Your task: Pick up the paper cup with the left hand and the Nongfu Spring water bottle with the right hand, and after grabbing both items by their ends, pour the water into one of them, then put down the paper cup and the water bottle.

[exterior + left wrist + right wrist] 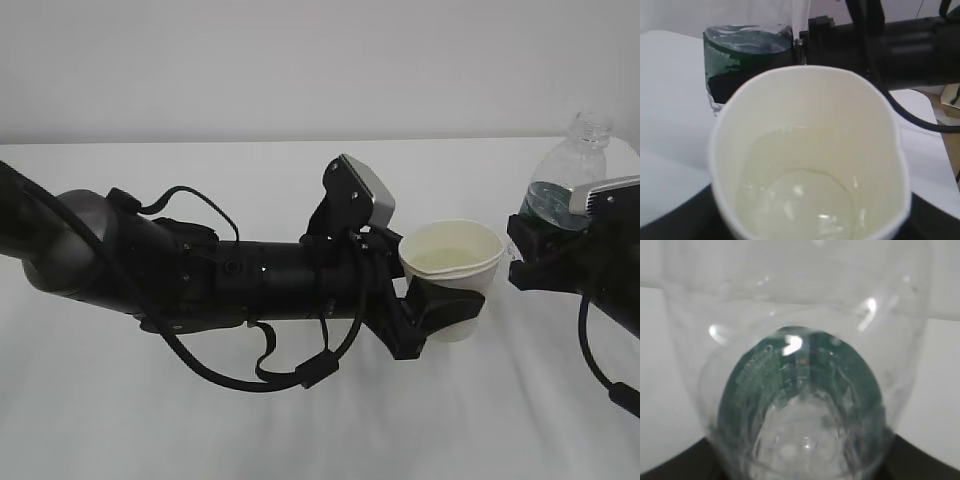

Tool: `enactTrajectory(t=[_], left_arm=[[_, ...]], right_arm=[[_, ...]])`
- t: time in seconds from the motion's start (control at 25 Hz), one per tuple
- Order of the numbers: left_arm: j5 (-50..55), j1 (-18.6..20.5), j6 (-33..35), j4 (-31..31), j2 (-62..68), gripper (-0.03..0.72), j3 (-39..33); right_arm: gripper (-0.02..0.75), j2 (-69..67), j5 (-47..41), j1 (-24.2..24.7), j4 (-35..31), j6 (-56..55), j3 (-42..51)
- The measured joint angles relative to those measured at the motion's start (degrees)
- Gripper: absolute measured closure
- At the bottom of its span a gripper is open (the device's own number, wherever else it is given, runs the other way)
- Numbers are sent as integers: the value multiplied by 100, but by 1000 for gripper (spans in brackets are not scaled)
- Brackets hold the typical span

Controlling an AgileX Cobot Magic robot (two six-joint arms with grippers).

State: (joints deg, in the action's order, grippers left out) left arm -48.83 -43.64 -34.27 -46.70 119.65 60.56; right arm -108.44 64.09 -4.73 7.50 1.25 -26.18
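— What can't you make out around the paper cup (452, 262)?

— My left gripper (432, 312) covers its lower wall, though its base shows below. From my left wrist, the cup's near rim runs off the bottom edge.

— And right of the cup?

— The Nongfu Spring water bottle (566, 180) shows only neck, shoulder and part of the green label band; my right gripper (532, 250) blocks the rest. My right wrist sees it blurred, with the label lettering unreadable.

paper cup (452, 262): white outside, pale cream-yellow inside
Nongfu Spring water bottle (566, 180): clear plastic, dark green label band, white letters
desk (120, 400): plain white
arms: black
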Motion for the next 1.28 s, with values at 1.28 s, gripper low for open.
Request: enactTrajectory(t=[1.28], left_arm=[[11, 0, 178, 332, 0, 214, 0]], right_arm=[[363, -1758, 24, 0, -13, -8, -1929]])
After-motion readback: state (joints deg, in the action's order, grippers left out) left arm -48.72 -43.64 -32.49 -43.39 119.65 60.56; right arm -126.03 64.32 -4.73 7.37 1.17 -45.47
